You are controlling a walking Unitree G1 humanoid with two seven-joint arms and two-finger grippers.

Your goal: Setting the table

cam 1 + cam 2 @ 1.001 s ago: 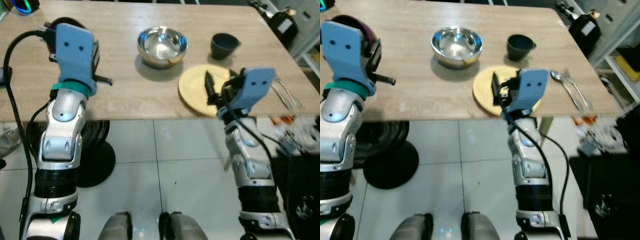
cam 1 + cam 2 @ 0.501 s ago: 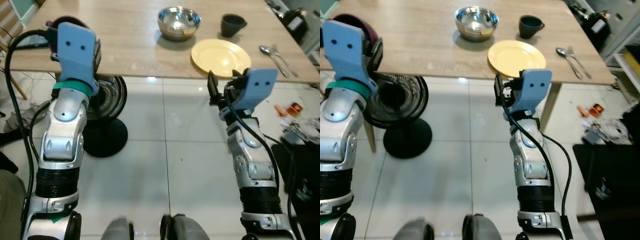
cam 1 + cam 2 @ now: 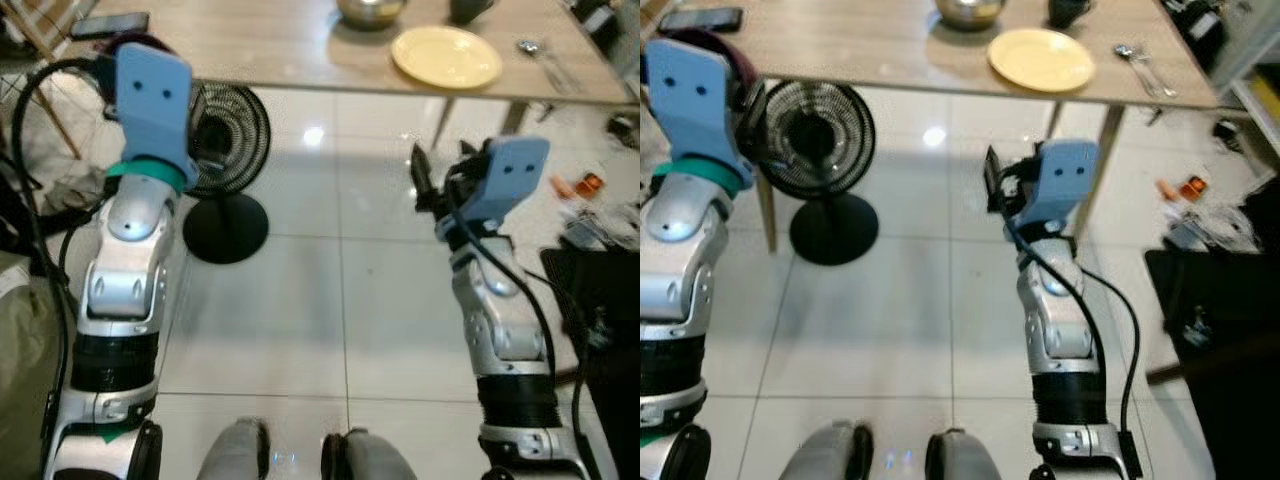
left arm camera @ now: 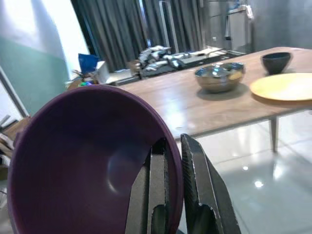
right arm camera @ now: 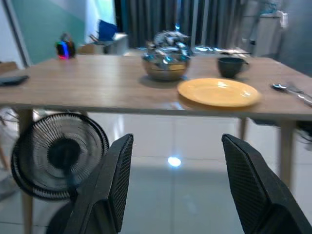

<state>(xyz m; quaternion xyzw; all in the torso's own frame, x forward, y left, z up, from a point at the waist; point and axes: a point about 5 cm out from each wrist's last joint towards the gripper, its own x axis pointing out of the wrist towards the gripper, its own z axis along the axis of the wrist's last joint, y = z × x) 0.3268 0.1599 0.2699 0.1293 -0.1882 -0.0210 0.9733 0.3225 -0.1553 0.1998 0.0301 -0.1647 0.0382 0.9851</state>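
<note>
My left gripper [image 4: 171,142] is shut on the rim of a dark purple bowl [image 4: 73,161], held up at chest height on my left; the bowl's edge peeks out behind the blue wrist [image 3: 140,42]. My right gripper [image 5: 178,141] is open and holds nothing, raised over the floor [image 3: 420,175]. Ahead stands the wooden table [image 3: 270,50]. On it are a yellow plate [image 3: 447,55], a steel bowl [image 5: 165,66], a dark cup [image 5: 231,66], and a spoon and fork [image 3: 1135,62] to the plate's right.
A black floor fan [image 3: 225,130] stands under the table's near edge. A phone [image 3: 698,18] lies on the table's left part. Clutter and a dark object [image 3: 1200,300] sit on the floor to my right. White tiles lie between me and the table.
The whole view has pulled back: the table, close under my arms a second ago, now stands farther off at the top. Both arms keep their pose, the purple bowl still gripped.
</note>
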